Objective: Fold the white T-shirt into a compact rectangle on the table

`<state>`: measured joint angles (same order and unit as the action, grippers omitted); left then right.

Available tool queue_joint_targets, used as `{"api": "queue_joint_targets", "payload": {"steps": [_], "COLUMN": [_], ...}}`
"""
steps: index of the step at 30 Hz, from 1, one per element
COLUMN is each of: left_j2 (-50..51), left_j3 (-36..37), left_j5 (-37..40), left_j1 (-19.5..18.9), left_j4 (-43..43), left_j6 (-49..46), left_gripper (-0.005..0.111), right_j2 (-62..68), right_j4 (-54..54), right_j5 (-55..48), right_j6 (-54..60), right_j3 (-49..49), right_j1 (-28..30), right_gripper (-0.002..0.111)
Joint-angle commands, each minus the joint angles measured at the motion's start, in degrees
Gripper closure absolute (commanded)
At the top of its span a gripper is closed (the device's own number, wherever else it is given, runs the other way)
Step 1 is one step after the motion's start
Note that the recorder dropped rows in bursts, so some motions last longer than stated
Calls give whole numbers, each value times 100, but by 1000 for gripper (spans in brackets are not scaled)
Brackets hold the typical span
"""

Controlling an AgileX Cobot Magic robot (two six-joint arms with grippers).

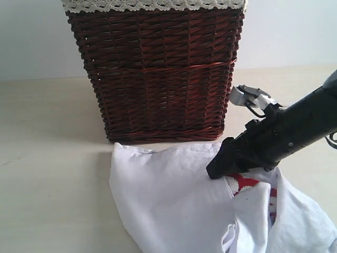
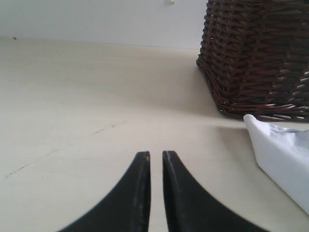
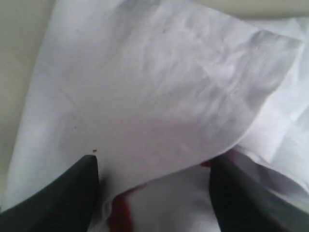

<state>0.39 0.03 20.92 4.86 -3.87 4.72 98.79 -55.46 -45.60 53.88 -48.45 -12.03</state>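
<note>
The table is being left free over its whole left part in the exterior view, where only bare pale surface is showing. Its far edge is being met by the wall. The middle of the far side is being occupied by the dark wicker basket, which is standing upright and is being topped by a lace trim.

The white T-shirt is lying crumpled on the table in front of the basket, toward the right. Its far edge is being brought right up to the foot of the basket, so no room is being left there; whether the two are touching cannot be told. Its left edge is being bordered by open table.

The right arm is being held slanted over the shirt from the right. The right gripper is touching the cloth with its tip. Its fingers are being held wide apart, and a folded-over flap is lying between them, not clamped. Red lettering is being uncovered just under this flap.

The left gripper is being held raised over bare table. Its jaws are almost together and nothing is being gripped.
</note>
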Motion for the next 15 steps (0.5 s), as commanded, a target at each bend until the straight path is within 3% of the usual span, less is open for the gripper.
{"api": "queue_joint_targets", "payload": {"steps": [1, 5, 8, 15], "left_j2": [-39, -39, -39, -39], "left_j3": [-3, -3, -3, -3], "left_j5": [-34, -34, -34, -34], "left_j1": [33, 33, 33, 33], "left_j4": [10, 10, 10, 10], "left_j6": [-11, -11, -11, -11], "left_gripper": [95, 95, 95, 95], "right_j2": [199, 113, -48, -350], "right_j4": [-907, -1916, -2302, -3105], "right_j5": [-198, -252, -252, -798], "right_j6": [248, 975, 1207, 1218], "right_j3": [-50, -50, -59, -59], "right_j1": [43, 43, 43, -92], "right_gripper": [56, 89, 107, 108]}}
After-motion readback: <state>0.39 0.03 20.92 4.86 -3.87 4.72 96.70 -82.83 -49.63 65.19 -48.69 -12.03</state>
